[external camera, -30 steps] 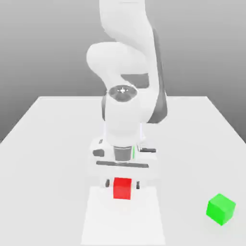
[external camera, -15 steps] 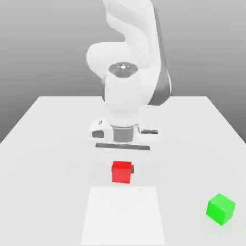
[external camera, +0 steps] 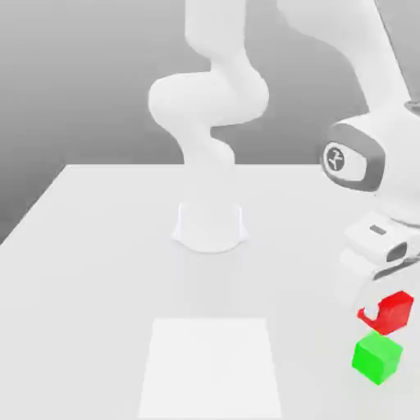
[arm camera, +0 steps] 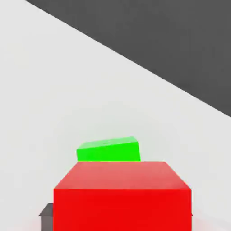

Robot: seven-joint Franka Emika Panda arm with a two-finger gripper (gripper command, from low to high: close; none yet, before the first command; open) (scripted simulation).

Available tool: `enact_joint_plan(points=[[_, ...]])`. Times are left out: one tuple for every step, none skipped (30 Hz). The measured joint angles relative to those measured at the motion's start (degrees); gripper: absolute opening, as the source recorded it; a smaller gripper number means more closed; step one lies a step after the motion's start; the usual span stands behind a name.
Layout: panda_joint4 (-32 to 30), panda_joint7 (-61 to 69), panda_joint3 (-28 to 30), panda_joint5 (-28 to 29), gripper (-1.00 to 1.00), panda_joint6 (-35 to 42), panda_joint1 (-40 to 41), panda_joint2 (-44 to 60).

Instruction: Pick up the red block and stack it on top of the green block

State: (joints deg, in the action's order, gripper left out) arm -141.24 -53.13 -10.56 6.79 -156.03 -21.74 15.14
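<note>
- The gripper (external camera: 386,312) pinches the red block (external camera: 395,312) between its fingers, held in the air
- The green block (external camera: 377,358) rests on the table (external camera: 90,328), below the red one and slightly toward the exterior view's left
- In the hand view their edges are not quite parallel, so probably a small shift and turn must come before lowering

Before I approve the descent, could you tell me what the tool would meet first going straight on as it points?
Probably the green block, below the held red block, though depth and exact alignment are unclear.
</note>
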Motion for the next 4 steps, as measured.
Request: enact_joint_plan(points=[[0.1,-0.4,0.4,0.6,1.0,-1.1,-0.3,1.2],[0.1,-0.4,0.4,0.6,1.0,-1.1,-0.3,1.2],[0.1,-0.4,0.4,0.6,1.0,-1.1,-0.3,1.2],[0.1,-0.4,0.4,0.6,1.0,-1.1,-0.3,1.2]])
